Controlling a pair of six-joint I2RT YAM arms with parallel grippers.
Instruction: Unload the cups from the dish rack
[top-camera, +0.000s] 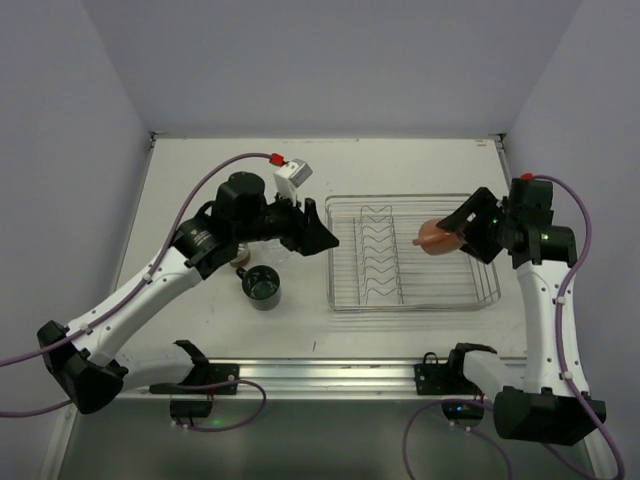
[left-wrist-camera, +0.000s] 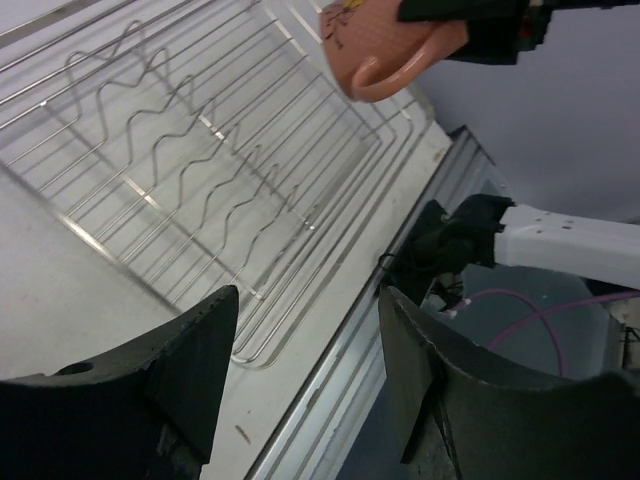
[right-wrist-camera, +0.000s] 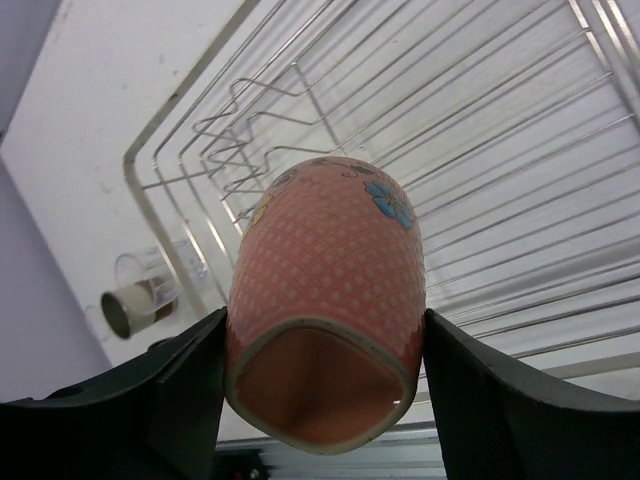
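The right hand (top-camera: 462, 230) is clenched on the pink cup (top-camera: 437, 237), held in the air over the 3 o'clock end of the rack (top-camera: 400, 306); the left hand (top-camera: 320, 230) is released and empty, just beside the rack's 9 o'clock edge. No other cup shows in the rack: the mug (top-camera: 262, 287), cream cup (right-wrist-camera: 125, 308) and a tumbler (right-wrist-camera: 150, 268) sit on the surface (top-camera: 200, 170) at its 9 o'clock. Passing the pink cup to the left hand and setting it down appear to be all that remains.

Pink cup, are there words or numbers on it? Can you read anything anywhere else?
None can be read in any view.
The pink cup, between the right arm's fingers, shows only little dots, a blue flower and part of a yellow one.
The dark marks on it in the left wrist view are too blurred to tell.
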